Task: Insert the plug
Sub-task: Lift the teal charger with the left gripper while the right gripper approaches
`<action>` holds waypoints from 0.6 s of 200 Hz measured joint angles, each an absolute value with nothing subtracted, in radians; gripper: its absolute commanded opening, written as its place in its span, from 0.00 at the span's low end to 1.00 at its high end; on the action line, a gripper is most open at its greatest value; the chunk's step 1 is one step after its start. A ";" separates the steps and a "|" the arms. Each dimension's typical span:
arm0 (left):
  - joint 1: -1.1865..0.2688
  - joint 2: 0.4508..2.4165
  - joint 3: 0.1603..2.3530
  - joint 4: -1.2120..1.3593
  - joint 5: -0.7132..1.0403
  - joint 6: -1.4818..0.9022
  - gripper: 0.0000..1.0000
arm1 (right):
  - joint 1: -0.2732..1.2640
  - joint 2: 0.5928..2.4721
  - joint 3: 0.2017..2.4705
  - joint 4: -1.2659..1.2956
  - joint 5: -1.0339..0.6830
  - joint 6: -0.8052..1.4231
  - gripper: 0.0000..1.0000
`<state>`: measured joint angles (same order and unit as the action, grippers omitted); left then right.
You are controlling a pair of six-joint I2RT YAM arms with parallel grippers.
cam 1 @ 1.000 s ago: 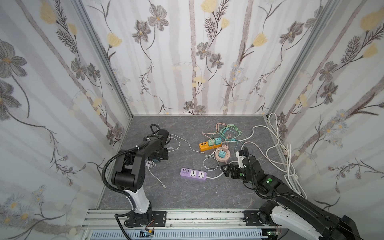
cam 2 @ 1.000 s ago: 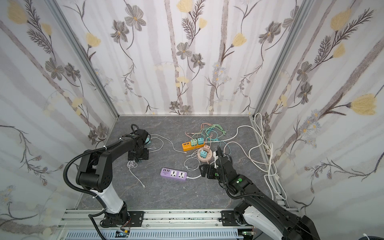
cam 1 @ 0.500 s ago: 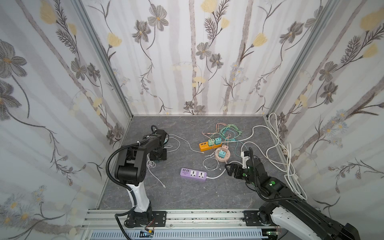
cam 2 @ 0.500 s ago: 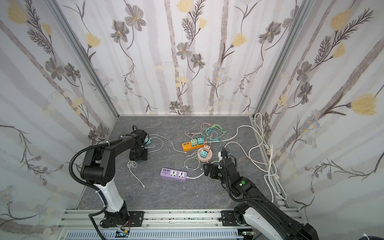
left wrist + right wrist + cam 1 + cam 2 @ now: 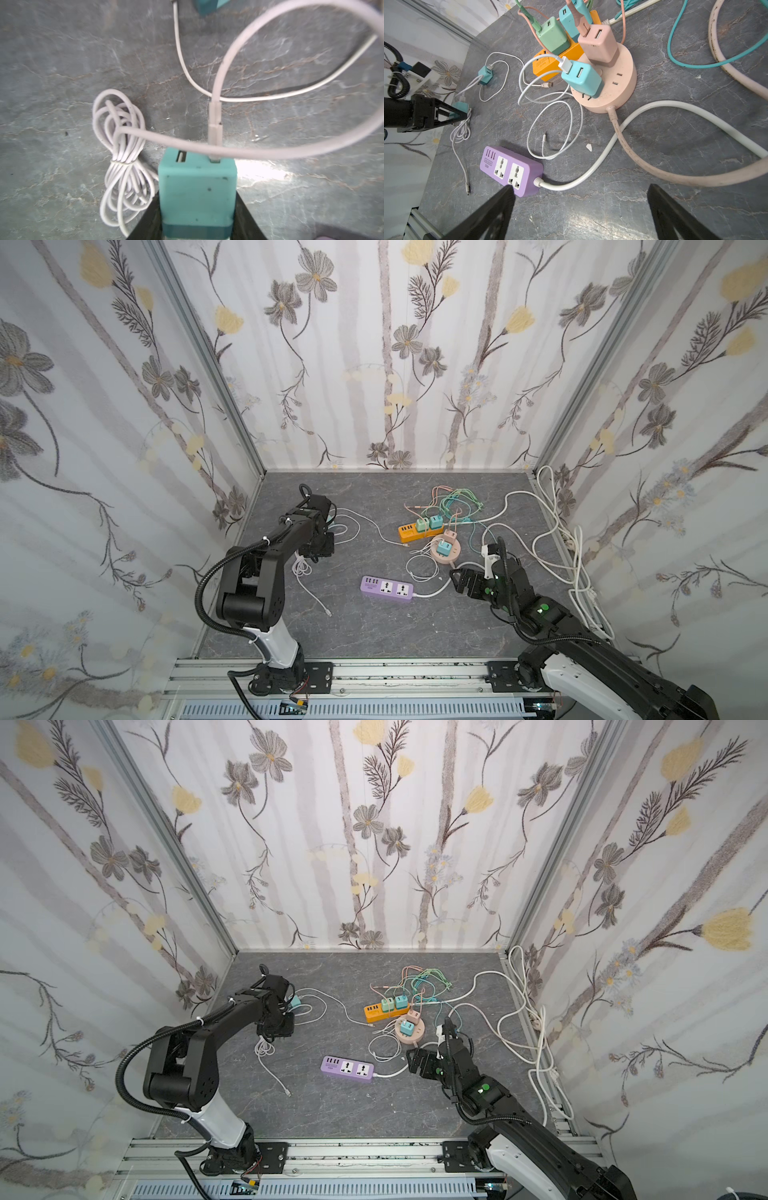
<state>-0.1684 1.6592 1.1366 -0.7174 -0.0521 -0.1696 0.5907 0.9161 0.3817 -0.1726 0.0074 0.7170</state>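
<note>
Claw (image 5: 197, 199) (left) narrower; snug on plug (image 5: 197, 182)

Teal charger plug (image 5: 197, 193), white cable (image 5: 215, 124) attached, purple power strip (image 5: 510, 170) lying flat

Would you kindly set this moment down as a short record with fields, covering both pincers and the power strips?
left pincer: closed on the teal charger, which has a white cable plugged into it
right pincer: open, empty, near the cord end of the purple power strip
purple power strip sockets: both large sockets empty
round pink base: carries a pink charger and a light-blue charger
orange strip: green charger plugged in
task status: plug not yet inserted
</note>
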 measured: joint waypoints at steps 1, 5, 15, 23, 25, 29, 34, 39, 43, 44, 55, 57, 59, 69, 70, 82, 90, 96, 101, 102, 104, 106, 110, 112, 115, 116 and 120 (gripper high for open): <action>-0.168 1.655 1.136 -0.717 -0.052 -0.170 0.00 | 0.591 0.915 0.381 -0.172 0.007 0.717 0.99; -0.168 1.628 1.130 -0.713 -0.052 -0.174 0.00 | 0.590 0.908 0.377 -0.170 0.009 0.717 0.99; -0.168 1.563 1.113 -0.700 -0.052 -0.185 0.00 | 0.588 0.897 0.371 -0.168 0.010 0.717 0.99; -0.168 1.508 1.098 -0.690 -0.052 -0.192 0.00 | 0.588 0.889 0.369 -0.167 0.011 0.717 0.99; -0.168 1.493 1.094 -0.686 -0.051 -0.193 0.00 | 0.588 0.888 0.368 -0.165 0.011 0.717 0.99; -0.168 1.463 1.086 -0.680 -0.052 -0.197 0.00 | 0.588 0.886 0.368 -0.161 0.011 0.717 0.99; -0.168 1.429 1.079 -0.674 -0.049 -0.204 0.00 | 0.588 0.885 0.368 -0.159 0.011 0.717 0.99; -0.168 1.395 1.073 -0.669 -0.046 -0.210 0.00 | 0.588 0.884 0.366 -0.153 0.010 0.717 0.99; -0.168 1.373 1.069 -0.664 -0.044 -0.213 0.00 | 0.588 0.883 0.365 -0.147 0.010 0.717 0.99; -0.168 1.364 1.068 -0.662 -0.042 -0.215 0.00 | 0.588 0.884 0.365 -0.146 0.010 0.717 0.99; -0.168 1.304 1.063 -0.648 -0.025 -0.230 0.00 | 0.588 0.885 0.363 -0.131 0.010 0.717 0.99; -0.168 1.293 1.063 -0.646 -0.023 -0.234 0.00 | 0.588 0.885 0.363 -0.128 0.009 0.717 0.99; -0.168 1.283 1.063 -0.644 -0.022 -0.237 0.00 | 0.588 0.886 0.363 -0.125 0.007 0.717 0.99; -0.168 1.237 1.063 -0.638 -0.015 -0.247 0.00 | 0.588 0.891 0.363 -0.113 0.005 0.717 0.99; -0.168 1.231 1.063 -0.638 -0.012 -0.248 0.00 | 0.588 0.892 0.363 -0.111 0.004 0.717 1.00; -0.168 1.184 1.065 -0.636 0.017 -0.265 0.00 | 0.588 0.910 0.365 -0.094 -0.006 0.716 1.00; -0.168 1.162 1.070 -0.637 0.034 -0.273 0.00 | 0.588 0.925 0.371 -0.089 -0.019 0.714 0.99; -0.168 1.151 1.075 -0.639 0.051 -0.281 0.00 | 0.588 0.934 0.377 -0.089 -0.025 0.714 0.99; -0.169 1.146 1.080 -0.643 0.066 -0.287 0.00 | 0.588 0.943 0.383 -0.088 -0.031 0.713 0.99; -0.169 1.146 1.081 -0.643 0.067 -0.287 0.00 | 0.588 0.945 0.384 -0.087 -0.032 0.713 0.99; -0.169 1.145 1.083 -0.645 0.072 -0.289 0.00 | 0.588 0.950 0.387 -0.086 -0.035 0.712 0.99; -0.169 1.144 1.085 -0.648 0.077 -0.289 0.00 | 0.588 0.953 0.389 -0.086 -0.038 0.712 0.99; -0.169 1.144 1.090 -0.653 0.086 -0.290 0.00 | 0.588 0.960 0.393 -0.085 -0.045 0.706 0.99; -0.169 1.144 1.092 -0.656 0.091 -0.291 0.00 | 0.588 0.964 0.395 -0.084 -0.046 0.705 0.99; -0.170 1.145 1.096 -0.661 0.098 -0.292 0.00 | 0.588 0.969 0.398 -0.083 -0.050 0.704 0.99; -0.170 1.145 1.097 -0.663 0.101 -0.292 0.00 | 0.588 0.970 0.398 -0.082 -0.050 0.704 0.99; -0.171 1.146 1.102 -0.670 0.109 -0.293 0.00 | 0.588 0.977 0.402 -0.082 -0.053 0.702 0.99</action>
